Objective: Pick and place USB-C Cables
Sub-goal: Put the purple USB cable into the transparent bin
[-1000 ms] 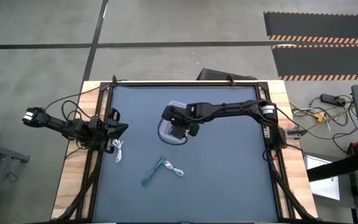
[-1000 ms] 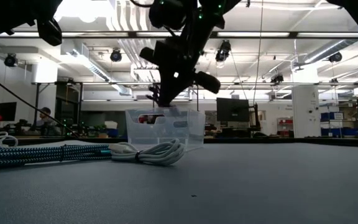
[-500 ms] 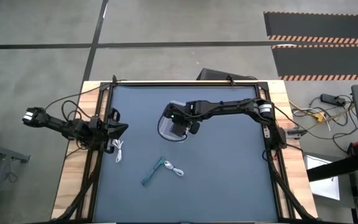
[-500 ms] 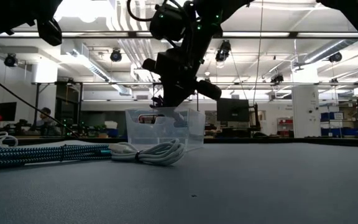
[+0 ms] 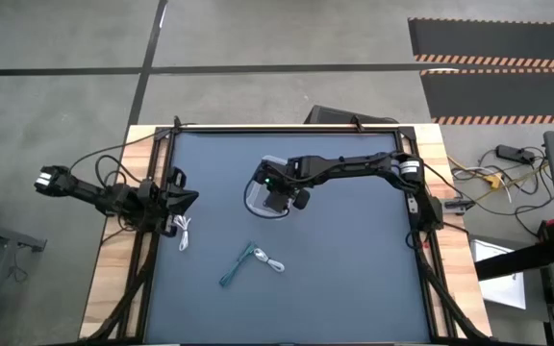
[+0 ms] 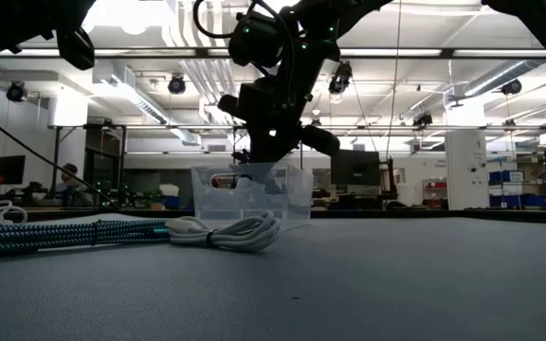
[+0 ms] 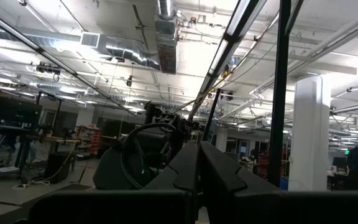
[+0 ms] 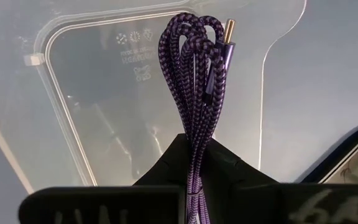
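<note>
High view: right pincer (image 5: 275, 199) clamps one purple cable (image 8: 199, 81); three cables (image 5: 248, 258) remain.

The purple cable (image 8: 197, 81) in my right gripper (image 8: 194, 155) is woven braid, rough, with a shiny gold metal plug. The bin (image 8: 104, 93) behind it is clear, glossy plastic. The table top (image 5: 354, 269) looks matt dark blue, edged with pale bare wood (image 5: 113, 279). The teal cable (image 6: 64, 233) at lower left is braided too; the white cable (image 6: 240, 232) beside it looks smooth.
</note>
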Tool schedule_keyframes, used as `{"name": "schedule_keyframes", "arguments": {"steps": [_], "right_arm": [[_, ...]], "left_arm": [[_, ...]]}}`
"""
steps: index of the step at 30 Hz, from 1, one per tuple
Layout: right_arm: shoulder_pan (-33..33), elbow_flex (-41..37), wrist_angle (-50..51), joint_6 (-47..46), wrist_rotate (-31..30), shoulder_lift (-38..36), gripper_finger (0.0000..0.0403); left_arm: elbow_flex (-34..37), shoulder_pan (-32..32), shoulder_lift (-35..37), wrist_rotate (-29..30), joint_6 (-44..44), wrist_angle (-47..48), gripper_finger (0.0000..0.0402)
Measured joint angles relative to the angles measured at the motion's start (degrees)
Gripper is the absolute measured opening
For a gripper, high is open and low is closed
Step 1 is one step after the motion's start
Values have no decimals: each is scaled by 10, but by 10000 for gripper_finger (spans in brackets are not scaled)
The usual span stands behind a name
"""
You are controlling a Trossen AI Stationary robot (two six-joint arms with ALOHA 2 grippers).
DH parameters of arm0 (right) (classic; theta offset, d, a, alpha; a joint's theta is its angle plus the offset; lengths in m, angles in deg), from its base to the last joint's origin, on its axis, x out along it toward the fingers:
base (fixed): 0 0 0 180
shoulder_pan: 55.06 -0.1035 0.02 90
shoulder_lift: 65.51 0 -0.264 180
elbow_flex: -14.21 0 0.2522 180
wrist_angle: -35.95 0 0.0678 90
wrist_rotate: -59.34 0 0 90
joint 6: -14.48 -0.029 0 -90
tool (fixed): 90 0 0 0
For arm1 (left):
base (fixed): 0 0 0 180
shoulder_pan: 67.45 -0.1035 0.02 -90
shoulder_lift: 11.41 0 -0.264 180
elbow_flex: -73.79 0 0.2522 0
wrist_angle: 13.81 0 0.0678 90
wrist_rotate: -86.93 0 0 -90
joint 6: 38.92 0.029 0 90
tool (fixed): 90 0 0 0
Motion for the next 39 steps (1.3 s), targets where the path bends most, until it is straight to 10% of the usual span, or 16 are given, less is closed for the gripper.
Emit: {"name": "schedule_keyframes", "arguments": {"steps": [39], "right_arm": [[3,-14,-25,-5,-5,49,13]], "left_arm": [[0,0,0,0,0,-1,0]]}}
